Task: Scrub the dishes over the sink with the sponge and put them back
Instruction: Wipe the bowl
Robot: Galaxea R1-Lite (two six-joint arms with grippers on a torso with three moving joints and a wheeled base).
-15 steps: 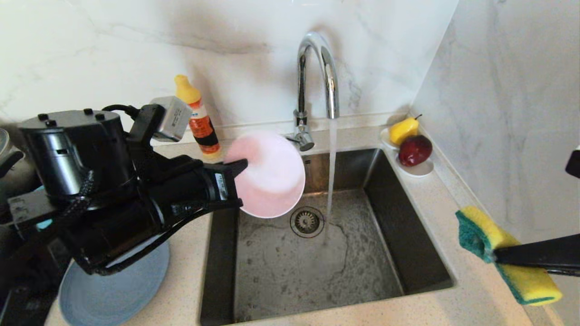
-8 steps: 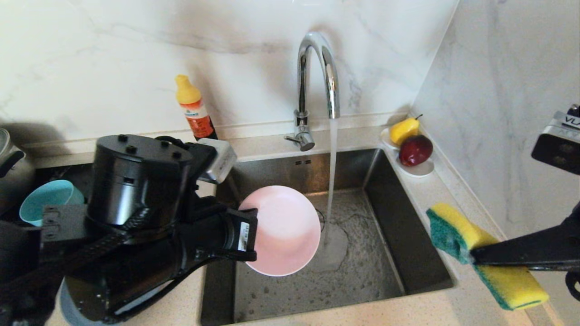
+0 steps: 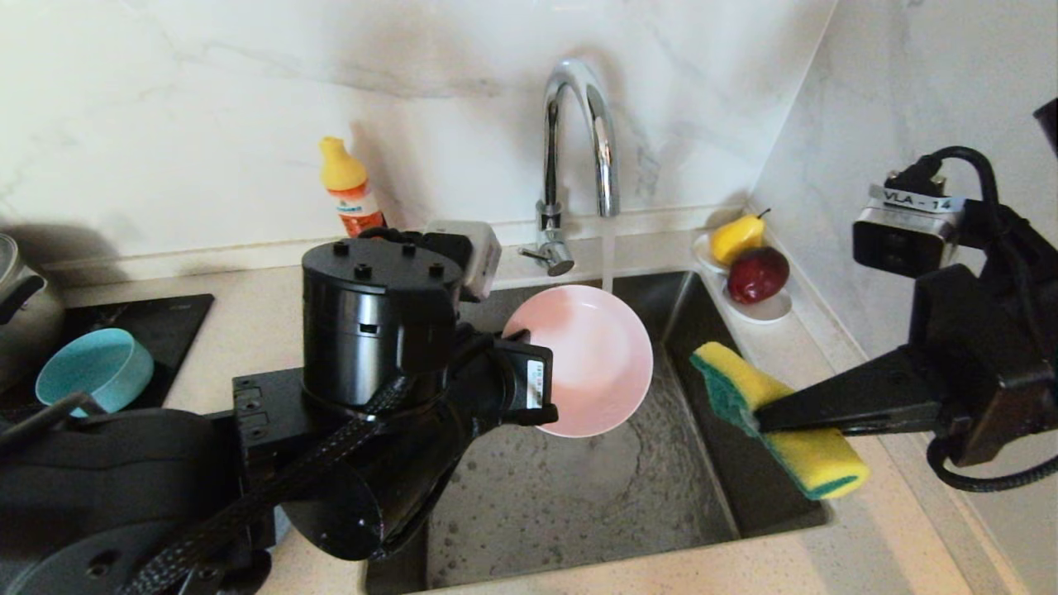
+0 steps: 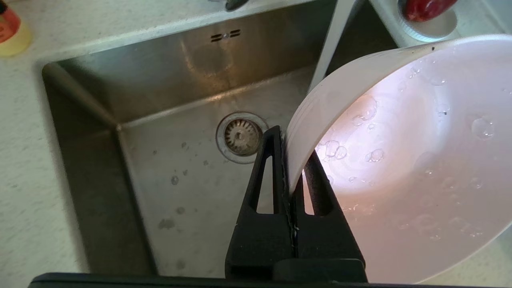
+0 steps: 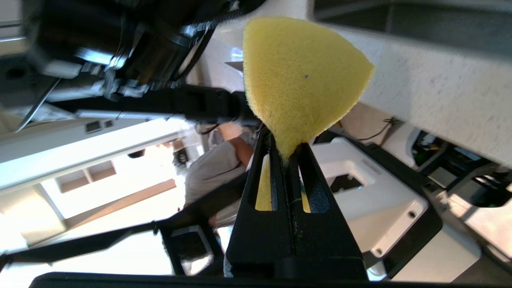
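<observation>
The pale pink shallow bowl [image 3: 588, 357] is a smooth round dish, tilted up on edge so its hollow faces forward and to the right; in the left wrist view its inside [image 4: 404, 168] is beaded with water drops. It hangs above the sink [image 3: 570, 487], a square brushed steel basin with a wet floor and a round strainer drain [image 4: 240, 137], and the stream from the curved chrome tap [image 3: 579, 140] falls just behind the bowl's upper rim. The left gripper [image 3: 529, 388] is clamped on the bowl's rim at its left side, one finger inside the hollow and one on the outer wall, with no gap showing between fingers and rim. The right gripper [image 3: 764, 413] reaches in level from the right and is pinched tight on the narrowed middle of the sponge [image 3: 777, 417], whose yellow foam bulges out on both sides of the fingers [image 5: 280, 176] and whose dark green scouring face is turned toward the bowl. The sponge hangs over the sink's right edge, near the bowl but apart from it. The small teal bowl [image 3: 95, 368] stands on the black hob far to the left. A white saucer [image 3: 764, 310] with a pear and a red fruit sits at the back right corner, close behind the sponge arm, and a yellow-capped bottle [image 3: 351, 194] stands against the wall behind the left arm. The basin floor below both grippers lies open.
</observation>
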